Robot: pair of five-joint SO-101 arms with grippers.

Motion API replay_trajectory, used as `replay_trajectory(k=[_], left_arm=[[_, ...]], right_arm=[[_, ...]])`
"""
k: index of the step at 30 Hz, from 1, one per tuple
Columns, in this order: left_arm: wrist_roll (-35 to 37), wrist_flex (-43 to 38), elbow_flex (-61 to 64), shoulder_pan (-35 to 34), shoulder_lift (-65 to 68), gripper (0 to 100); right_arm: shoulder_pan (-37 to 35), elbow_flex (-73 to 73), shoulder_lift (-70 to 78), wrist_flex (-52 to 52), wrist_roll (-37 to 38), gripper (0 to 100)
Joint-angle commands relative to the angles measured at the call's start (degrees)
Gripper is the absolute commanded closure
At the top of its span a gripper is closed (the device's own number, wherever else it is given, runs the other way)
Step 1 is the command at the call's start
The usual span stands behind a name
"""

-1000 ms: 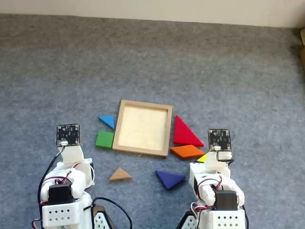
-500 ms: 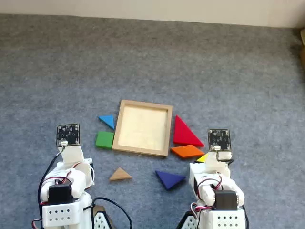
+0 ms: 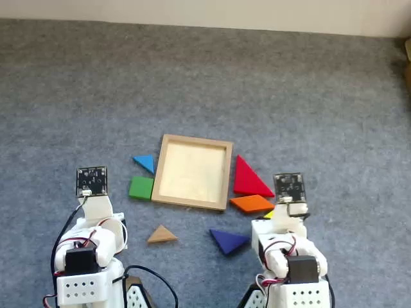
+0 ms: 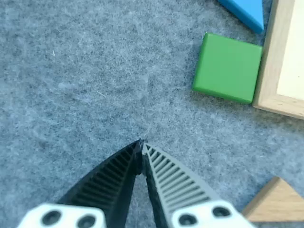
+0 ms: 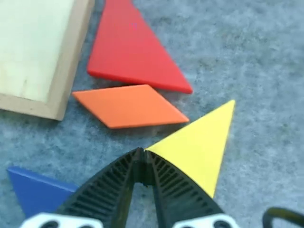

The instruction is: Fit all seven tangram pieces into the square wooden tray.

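Seven pieces are laid on the grey carpet [image 3: 270, 96] outside the square wooden tray [image 3: 194, 171]. The red triangle [image 3: 248, 178] is set beside the tray's right edge, the dark blue triangle [image 3: 228, 240] off its near right corner, and the yellow triangle [image 5: 199, 142] farther right. The orange parallelogram [image 3: 252, 203] is placed by that same corner. The green square [image 3: 141, 187] and light blue triangle [image 3: 145, 162] are just beside the left edge, the tan triangle [image 3: 160, 235] off the near left corner. Both grippers are closed on nothing: the left gripper [image 4: 141, 145] left of the tray, the right gripper [image 5: 141, 154] at the yellow triangle's tip, possibly touching.
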Motion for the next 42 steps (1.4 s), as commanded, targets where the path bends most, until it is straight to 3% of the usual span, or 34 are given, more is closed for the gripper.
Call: replay_trajectory(k=[1,4,13,21,28,31,37,42], left_arm=[[-0.62,0.26,1.19,-0.92,-2.07,99],[-0.62,0.26,1.19,-0.92,-2.07,99],[-0.62,0.26,1.19,-0.92,-2.07,99],[-0.62,0.26,1.19,-0.92,-2.07,99],[-0.62,0.26,1.19,-0.92,-2.07,99],[-0.62,0.26,1.19,-0.92,-2.07,99],[-0.62,0.26,1.19,-0.92,-2.07,99],[-0.62,0.26,1.19,-0.92,-2.07,99]], right_arm=[[7.87,2.59,-1.01,-0.13,-0.53,99.3],[13.85,-0.48,-0.92,0.31,-0.62,99.3],[15.87,-16.57,0.66,6.81,-0.62,99.4],[15.25,-36.09,27.47,11.03,-0.62,99.4],[9.01,-40.31,43.47,10.51,-0.62,98.5],[6.11,-40.31,46.64,10.42,-3.87,90.4],[-0.4,-40.13,50.68,10.33,-17.58,54.8],[-6.29,-39.96,56.04,5.32,-22.68,50.6]])
